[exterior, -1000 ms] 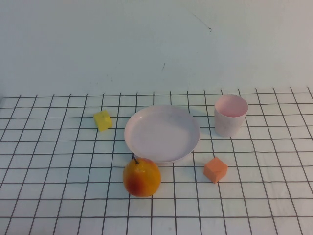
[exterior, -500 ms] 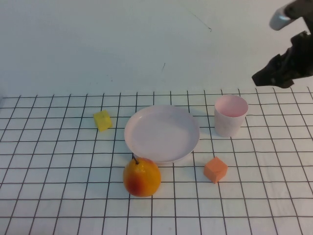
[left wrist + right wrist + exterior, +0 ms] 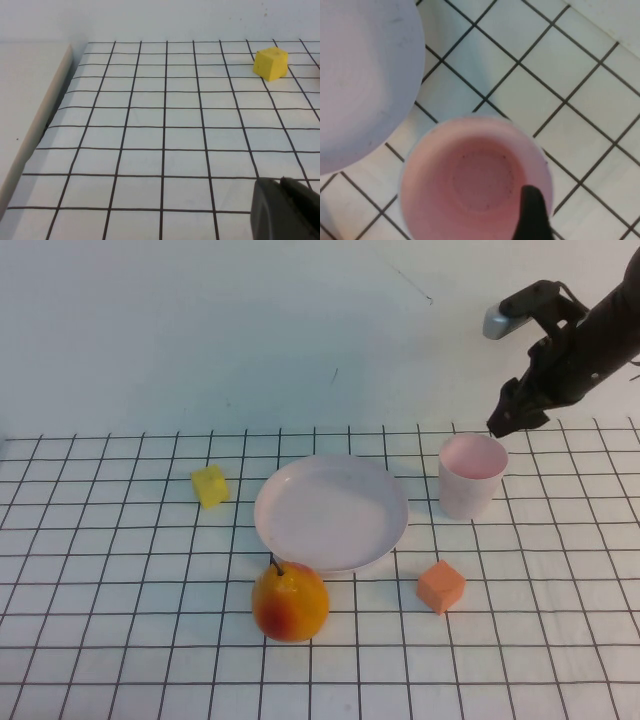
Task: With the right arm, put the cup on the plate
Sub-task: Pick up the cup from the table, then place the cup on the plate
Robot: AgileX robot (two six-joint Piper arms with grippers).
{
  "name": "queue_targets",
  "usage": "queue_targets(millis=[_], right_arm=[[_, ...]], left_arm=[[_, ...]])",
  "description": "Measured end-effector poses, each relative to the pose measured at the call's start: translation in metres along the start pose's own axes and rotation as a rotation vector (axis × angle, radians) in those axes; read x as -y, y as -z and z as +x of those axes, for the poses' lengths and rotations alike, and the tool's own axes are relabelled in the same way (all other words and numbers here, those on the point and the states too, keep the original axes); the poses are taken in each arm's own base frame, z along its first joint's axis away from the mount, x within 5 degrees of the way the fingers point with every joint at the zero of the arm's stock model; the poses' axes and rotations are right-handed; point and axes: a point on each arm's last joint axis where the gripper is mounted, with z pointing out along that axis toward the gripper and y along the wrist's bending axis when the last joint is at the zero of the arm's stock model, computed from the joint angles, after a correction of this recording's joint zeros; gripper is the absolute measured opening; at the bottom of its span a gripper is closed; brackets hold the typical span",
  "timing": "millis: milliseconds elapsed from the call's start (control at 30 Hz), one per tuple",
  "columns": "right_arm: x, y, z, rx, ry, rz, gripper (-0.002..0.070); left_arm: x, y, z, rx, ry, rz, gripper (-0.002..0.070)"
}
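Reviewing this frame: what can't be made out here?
- Left pincer: left wrist view's edge crops it to a dark corner; absent from the high view.
- Right pincer: above the cup; the right wrist view shows one fingertip, so whether it touches the rim is unclear.
- Pear's far side.

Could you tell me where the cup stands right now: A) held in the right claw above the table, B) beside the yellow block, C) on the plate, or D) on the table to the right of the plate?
D: the cup stands upright on the table, apart from the plate on its right, with the open right claw just above its rim.
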Motion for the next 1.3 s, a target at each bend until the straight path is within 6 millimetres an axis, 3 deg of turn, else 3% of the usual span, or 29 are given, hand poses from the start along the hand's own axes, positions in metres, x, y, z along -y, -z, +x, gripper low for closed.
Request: queue_targets(millis=[167, 300, 433, 533, 600, 733, 867, 1067, 1300], right_arm=[[0.003, -0.021, 0.005, -0.047, -0.007, -0.035, 0.0452], [0.002, -0.038, 0.012, -0.094, -0.018, -0.075, 0.0405], [-0.002, -0.05, 0.014, -0.116, 0.009, -0.098, 0.027], [-0.011, -0.051, 0.008, -0.101, 0.08, -0.115, 0.0089], [-0.02, -0.049, 0.0, -0.085, 0.125, -0.123, 0.0037], [-0.038, -0.04, -0.023, -0.04, 0.192, -0.125, 0.0023], [-0.07, -0.036, -0.047, 0.014, 0.268, -0.133, 0.0022], [-0.127, -0.057, -0.069, 0.075, 0.379, -0.139, 0.0022], [-0.131, -0.086, -0.063, 0.045, 0.393, -0.123, 0.0022]], left_arm=[[0.0, 0.0, 0.0, 0.0, 0.0, 0.0, -0.0003], [0.0, 0.0, 0.0, 0.0, 0.0, 0.0, -0.0003], [0.0, 0.0, 0.0, 0.0, 0.0, 0.0, -0.0003], [0.0, 0.0, 0.0, 0.0, 0.0, 0.0, -0.0003], [0.0, 0.0, 0.0, 0.0, 0.0, 0.0, -0.0003], [0.0, 0.0, 0.0, 0.0, 0.0, 0.0, -0.0003], [0.0, 0.0, 0.0, 0.0, 0.0, 0.0, -0.0003], [0.0, 0.0, 0.0, 0.0, 0.0, 0.0, -0.0003], [0.0, 0.0, 0.0, 0.0, 0.0, 0.0, -0.0003]])
